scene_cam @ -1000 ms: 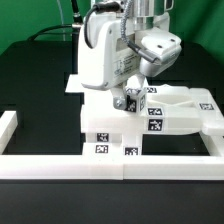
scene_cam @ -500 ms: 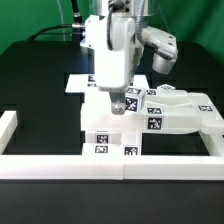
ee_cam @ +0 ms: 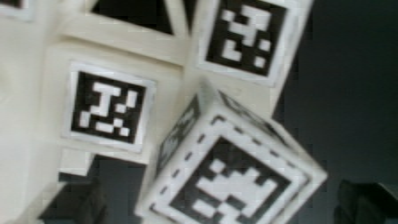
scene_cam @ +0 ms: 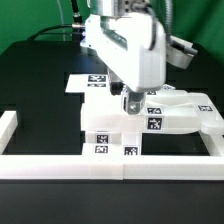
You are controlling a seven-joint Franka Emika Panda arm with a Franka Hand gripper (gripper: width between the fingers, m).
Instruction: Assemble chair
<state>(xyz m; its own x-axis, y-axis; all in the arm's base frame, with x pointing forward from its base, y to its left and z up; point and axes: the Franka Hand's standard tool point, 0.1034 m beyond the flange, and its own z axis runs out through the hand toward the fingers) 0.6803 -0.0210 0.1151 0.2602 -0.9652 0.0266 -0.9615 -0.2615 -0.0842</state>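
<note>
Border rail, left [scene_cam: 8, 127]: a low white block is set at the left edge of the exterior frame; it is judged to serve as a stop that keeps parts on the tabletop [scene_cam: 40, 100].
Border rail, front [scene_cam: 110, 168]: a long matte-white bar is laid across the lower part of the frame; the chair parts are pushed against it, presumably so that they are squared for joining.
Marker board [scene_cam: 82, 82]: a thin flat white sheet with a printed tag is seen at centre left, partly hidden behind the arm.
Chair [scene_cam: 175, 113]: chunky matte-white plastic pieces with square black-and-white tags are grouped from centre to right of the frame, resting on the tabletop just behind the front rail. Edges are blocky and slightly rounded; surfaces are dull, not glossy.
Tool [scene_cam: 128, 103]: it is held just above the chair's centre piece, jaws spread wide, nothing gripped. Contact with the part cannot be determined.
Wrist view: tagged white faces [ee_cam: 111, 108] fill the picture at close range; a tilted tagged face [ee_cam: 231, 170] is seen in front.
</note>
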